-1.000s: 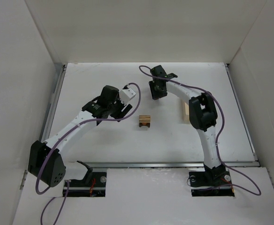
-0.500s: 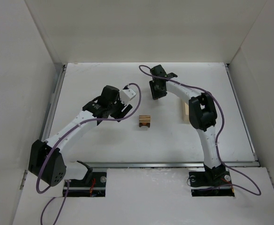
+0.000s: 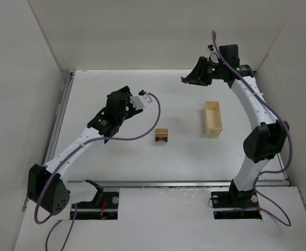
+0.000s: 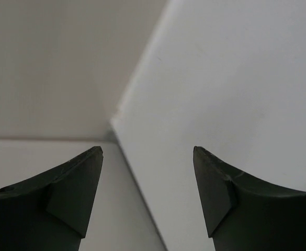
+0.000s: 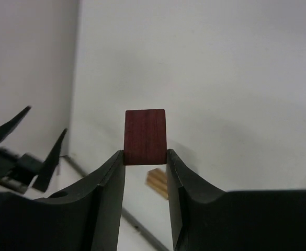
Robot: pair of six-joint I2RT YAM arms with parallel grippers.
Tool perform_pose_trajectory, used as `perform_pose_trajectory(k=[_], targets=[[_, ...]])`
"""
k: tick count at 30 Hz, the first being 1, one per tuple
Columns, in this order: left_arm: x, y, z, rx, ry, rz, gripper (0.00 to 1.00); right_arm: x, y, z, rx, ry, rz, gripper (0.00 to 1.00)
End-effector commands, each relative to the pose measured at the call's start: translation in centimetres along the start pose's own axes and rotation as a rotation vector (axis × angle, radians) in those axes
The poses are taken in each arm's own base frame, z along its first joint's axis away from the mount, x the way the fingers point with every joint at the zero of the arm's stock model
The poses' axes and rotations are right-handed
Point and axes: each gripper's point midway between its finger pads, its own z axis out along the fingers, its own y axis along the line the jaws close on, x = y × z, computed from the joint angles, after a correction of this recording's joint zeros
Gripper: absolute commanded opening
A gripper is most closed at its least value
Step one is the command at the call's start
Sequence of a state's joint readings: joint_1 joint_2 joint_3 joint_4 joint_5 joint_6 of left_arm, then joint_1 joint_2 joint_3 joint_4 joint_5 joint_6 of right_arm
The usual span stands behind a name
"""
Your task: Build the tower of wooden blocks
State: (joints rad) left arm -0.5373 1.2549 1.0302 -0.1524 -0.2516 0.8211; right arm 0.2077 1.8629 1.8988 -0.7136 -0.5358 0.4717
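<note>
Top view, table [image 3: 116, 157]: white, walled in on three sides.
Top view, wood block tower [image 3: 162, 135]: a small stack, tan above and dark below, set on the table near its middle, between the two arms and well apart from both grippers.
Top view, cream box [image 3: 213, 118]: open-topped, laid lengthwise to the right of the tower, apart from it.
Top view, left gripper [image 3: 122, 95]: raised over the left half of the table; its finger gap cannot be told here.
Top view, right gripper [image 3: 188, 79]: held high near the far wall, beyond the box.
Left wrist view, fingers [image 4: 77, 183]: spread wide, nothing between them; only a corner of the table against the walls [image 4: 48, 68] is seen beyond.
Right wrist view, reddish-brown block [image 5: 145, 137]: pinched upright at the fingertips, both sides touched.
Right wrist view, tower: a tan edge is glimpsed below the held block.
</note>
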Motion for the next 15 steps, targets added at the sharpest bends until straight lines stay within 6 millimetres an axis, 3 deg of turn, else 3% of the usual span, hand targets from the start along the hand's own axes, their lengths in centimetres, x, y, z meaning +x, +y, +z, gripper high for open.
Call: perform_pose_trajectory(k=[1,2,4,5,8,9,13,14,15], targets=[[-7.7,9.8,-5.9,-0.426,-0.336,0.229,0.67,2.3,7.8,-3.5,-0.314,0.083,0.025,0.00],[-8.4,9.4,-6.4,-0.463,-0.383,0.350,0.67,2.6,8.4,-3.9,-0.356,0.079,0.022,0.00],[-12.3,10.9,-10.2,-0.601,-0.600,0.406,0.69,3.1,11.0,-6.9,-0.440,0.072,0.032,0.00],[-13.0,10.6,-10.6,-0.617,-0.651,0.438,0.70,3.5,11.0,-7.2,-0.443,0.072,0.043,0.00],[-16.3,10.8,-14.7,-0.739,-0.853,0.508,0.70,4.4,13.7,-10.4,-0.528,0.051,0.020,0.00],[-16.9,10.7,-16.3,-0.812,-0.908,0.569,0.70,4.8,14.5,-11.8,-0.561,0.031,0.021,0.00],[-17.6,8.2,-17.4,-0.904,-0.978,0.740,0.69,6.3,15.9,-13.6,-0.619,0.022,0.027,0.00],[-18.4,7.0,-17.9,-0.911,-1.029,0.763,0.68,6.5,16.4,-14.5,-0.630,0.016,0.037,0.00],[-18.6,7.0,-19.1,-0.964,-1.044,0.772,0.68,6.8,16.6,-14.6,-0.635,0.015,0.045,0.00]])
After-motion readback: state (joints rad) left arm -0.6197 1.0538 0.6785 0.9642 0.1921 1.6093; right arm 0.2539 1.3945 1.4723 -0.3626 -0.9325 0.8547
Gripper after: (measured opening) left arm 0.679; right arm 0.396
